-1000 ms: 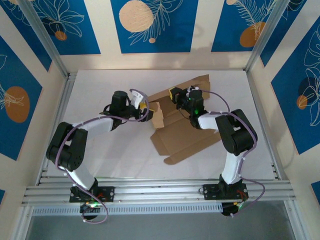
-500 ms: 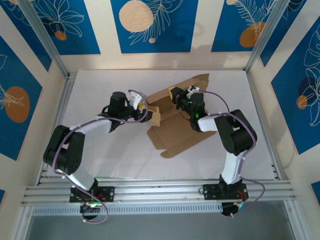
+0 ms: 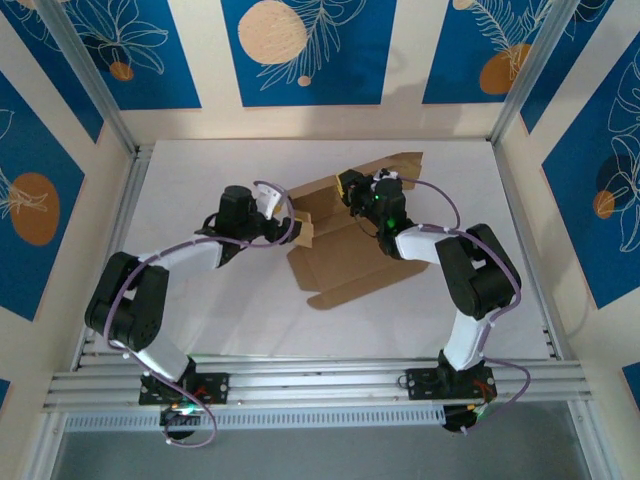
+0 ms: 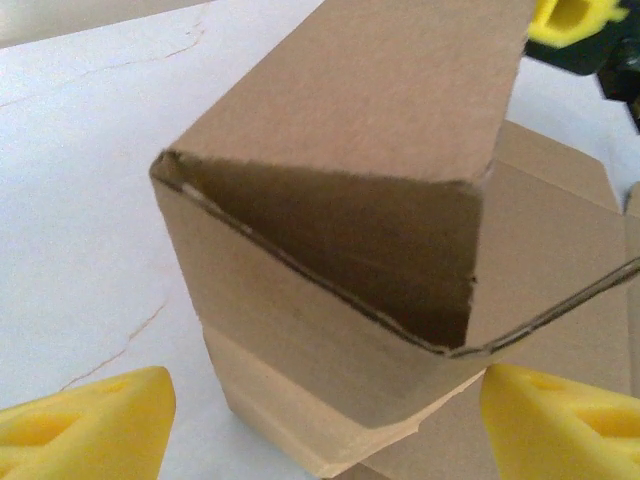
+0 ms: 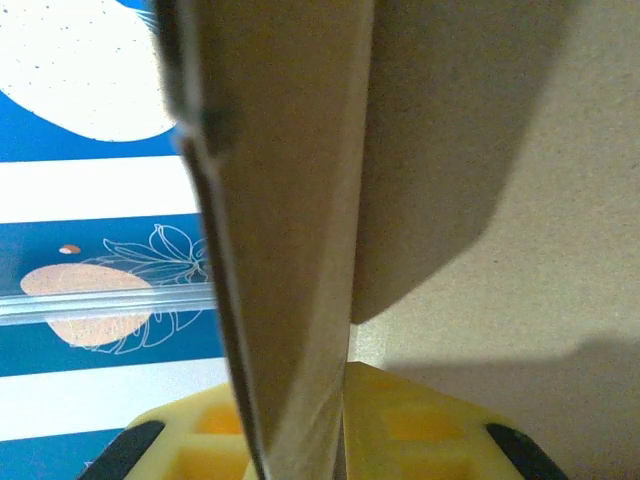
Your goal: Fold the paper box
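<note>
At 1 paper box (image 3: 350,265), left gripper (image 3: 293,224) gapes and right gripper (image 3: 347,188) pinches.

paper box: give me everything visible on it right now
The paper box is plain brown cardboard, a creased die-cut sheet lying mostly flat mid-way across the white table, partly folded. Its left end flap stands raised, forming a corner inside the open left tool. The right tool pinches an upright panel at the far edge.
</note>
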Tool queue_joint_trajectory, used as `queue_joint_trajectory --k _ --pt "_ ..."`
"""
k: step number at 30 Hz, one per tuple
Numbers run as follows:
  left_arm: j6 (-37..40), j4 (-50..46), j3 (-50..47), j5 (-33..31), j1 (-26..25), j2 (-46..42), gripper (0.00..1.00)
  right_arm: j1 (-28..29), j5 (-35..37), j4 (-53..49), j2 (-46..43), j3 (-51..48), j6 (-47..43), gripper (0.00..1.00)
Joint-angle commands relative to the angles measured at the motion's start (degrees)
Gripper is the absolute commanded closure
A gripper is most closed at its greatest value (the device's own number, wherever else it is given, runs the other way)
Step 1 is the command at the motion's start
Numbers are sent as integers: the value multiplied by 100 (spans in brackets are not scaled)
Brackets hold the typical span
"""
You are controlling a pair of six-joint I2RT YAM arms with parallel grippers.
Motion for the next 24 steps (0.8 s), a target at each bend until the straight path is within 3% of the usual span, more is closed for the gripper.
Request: queue_joint_trajectory --k 1,10,14,24 --pt "31 226 -134 -494 -19 57 20 110 96 324 -63 -133 -197 83" --pt "64 1125 -603 -1288 -301 173 22 146 126 346 -53 -612 -803 88" --pt "40 1511 -729 -1472 -348 184 21 142 175 336 15 -629 -532 78" --pt "-35 2559 -899 -1509 -517 456 20 255 334 -411 -100 -264 -198 78"
